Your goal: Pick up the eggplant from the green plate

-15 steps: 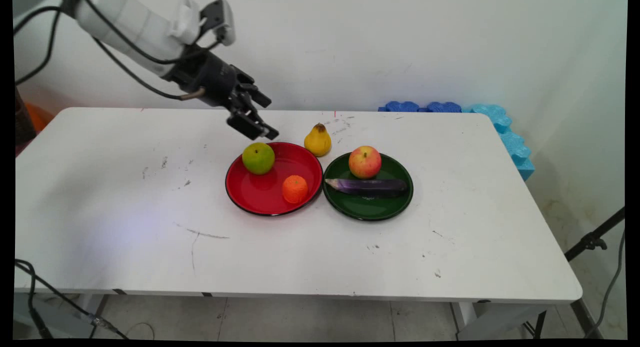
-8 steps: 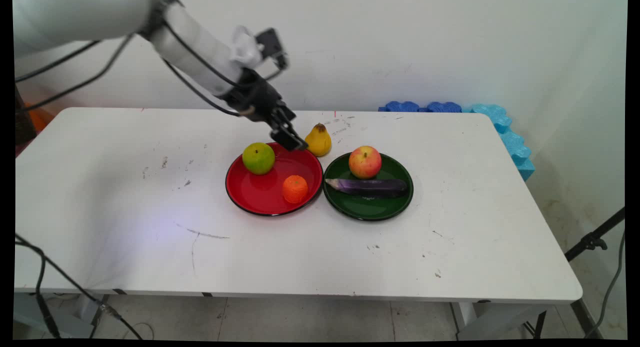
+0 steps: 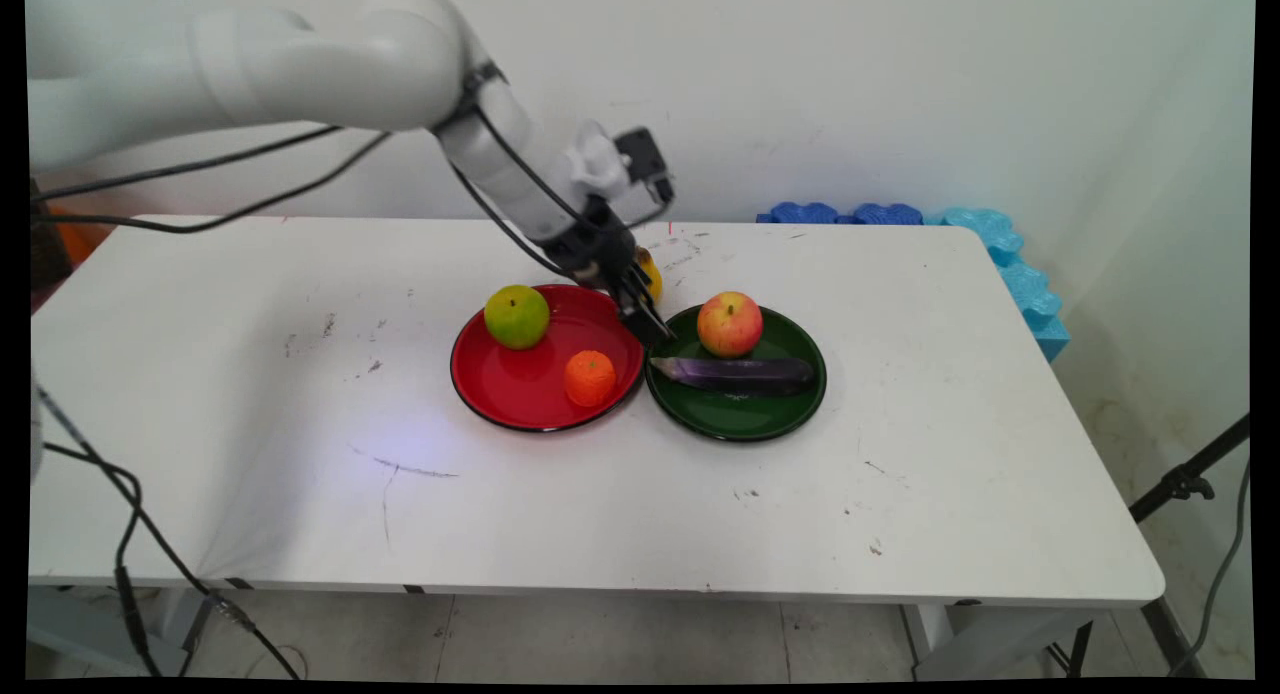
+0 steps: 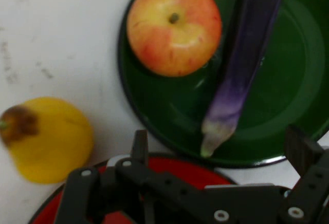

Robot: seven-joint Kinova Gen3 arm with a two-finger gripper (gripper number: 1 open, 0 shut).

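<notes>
Black and spread wide, the gripper (image 3: 652, 336) hangs near the middle of the main view, over the spot where the red plate (image 3: 515, 389) and the green plate (image 3: 740, 419) sit side by side, its fingers holding nothing. In the hand view both fingers (image 4: 302, 151) rise from the bottom edge with the purple eggplant's (image 4: 241, 75) pale tip between them, a little way above. That eggplant lies across the green plate, and a red-yellow apple (image 3: 730, 324) sits just beside it toward the wall. A yellow pear (image 4: 49, 139) stands on the white table (image 3: 250, 394), mostly hidden behind the wrist in the main view. On the red plate, left of centre, rest a green apple (image 3: 517, 316) and an orange (image 3: 590, 378), apart from each other. Blue foam pieces (image 3: 1000, 244) line the table's upper right edge.
</notes>
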